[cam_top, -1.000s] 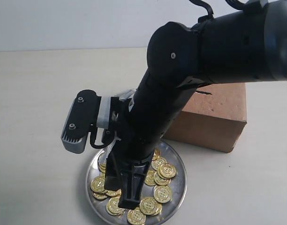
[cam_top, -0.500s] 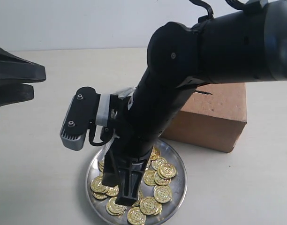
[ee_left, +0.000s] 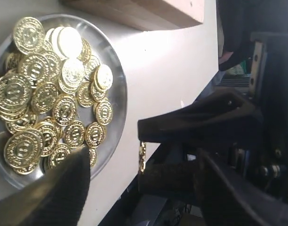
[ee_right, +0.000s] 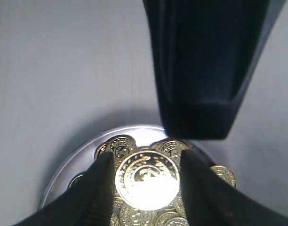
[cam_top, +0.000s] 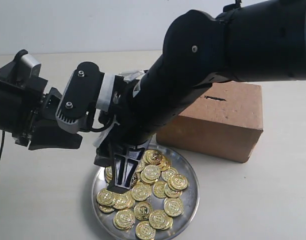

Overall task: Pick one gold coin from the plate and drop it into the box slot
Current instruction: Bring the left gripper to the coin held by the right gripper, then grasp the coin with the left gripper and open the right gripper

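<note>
My right gripper (ee_right: 146, 182) is shut on one gold coin (ee_right: 146, 176), held flat-faced between its two black fingers above the plate (ee_right: 64, 174). In the left wrist view that coin (ee_left: 142, 157) shows edge-on in the right fingers. The silver plate (cam_top: 193, 200) holds several more gold coins (cam_top: 153, 172), and the right gripper (cam_top: 121, 186) hangs over its left side. My left gripper (cam_top: 57, 120) stands open at the left, pointing at the right wrist, with nothing in it. The brown box (cam_top: 218, 125) with its slot (cam_top: 214, 98) stands behind the plate.
The thick black right arm (cam_top: 203, 75) crosses the middle of the exterior view and hides part of the box. The left gripper's fingers (ee_left: 64, 188) are still short of the right gripper. A pale tabletop (cam_top: 43, 200) surrounds the plate.
The left arm has come in from the left and its jaws have opened wide. The right gripper has risen from the coin pile and shifted left with a coin in it.
</note>
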